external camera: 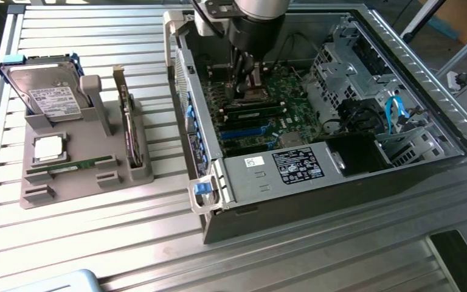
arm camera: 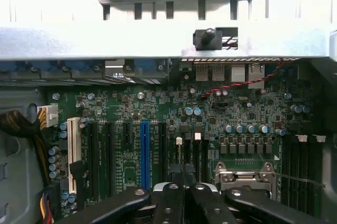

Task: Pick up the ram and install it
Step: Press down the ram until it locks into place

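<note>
The ram (external camera: pixel 81 164), a thin green stick, lies flat in the grey holder (external camera: pixel 71 182) on the exterior view's left, outside the computer case. My gripper (external camera: pixel 245 90) hangs inside the open case (external camera: pixel 331 201) above the green motherboard (external camera: pixel 290 112), far from the ram. In the wrist view the black fingers (arm camera: pixel 171 197) meet at the gripper (arm camera: pixel 184 175), shut with nothing between them. They hover next to the metal processor socket (arm camera: pixel 245 174) and above the row of black slots (arm camera: pixel 192 153).
A silver hard drive (external camera: pixel 48 94) and an upright expansion card (external camera: pixel 126 121) stand in the holder. The case's side wall (external camera: pixel 186 121) separates holder and motherboard. A power supply (external camera: pixel 286 167), drive cage (external camera: pixel 351 67) and blue cable (external camera: pixel 393 112) crowd the case. A blue slot (arm camera: pixel 145 153) lies nearby.
</note>
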`<control>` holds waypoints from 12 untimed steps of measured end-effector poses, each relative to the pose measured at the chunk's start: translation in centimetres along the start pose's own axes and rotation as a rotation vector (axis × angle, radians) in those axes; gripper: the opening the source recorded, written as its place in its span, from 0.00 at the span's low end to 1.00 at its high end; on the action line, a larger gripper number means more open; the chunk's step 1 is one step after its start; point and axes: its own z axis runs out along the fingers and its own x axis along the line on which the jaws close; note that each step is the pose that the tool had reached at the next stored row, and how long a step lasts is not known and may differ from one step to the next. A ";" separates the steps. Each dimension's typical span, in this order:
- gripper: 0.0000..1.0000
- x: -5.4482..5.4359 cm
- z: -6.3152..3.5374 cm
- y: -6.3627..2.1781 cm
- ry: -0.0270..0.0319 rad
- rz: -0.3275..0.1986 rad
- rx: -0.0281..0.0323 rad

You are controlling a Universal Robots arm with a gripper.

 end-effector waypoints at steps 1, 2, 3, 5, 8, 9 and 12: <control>0.11 0.0 -0.36 0.00 0.0000 0.000 0.0000; 0.11 0.0 -0.64 -0.01 0.0000 0.000 0.0000; 0.11 0.0 -0.87 -0.01 0.0000 0.000 0.0000; 0.11 0.0 -1.51 -0.01 0.0000 0.000 0.0000; 0.11 0.0 -2.56 -0.02 0.0001 0.000 0.0000; 0.11 0.0 -2.80 -0.02 0.0001 0.000 0.0000; 0.11 0.0 -3.32 -0.02 0.0002 0.000 -0.0001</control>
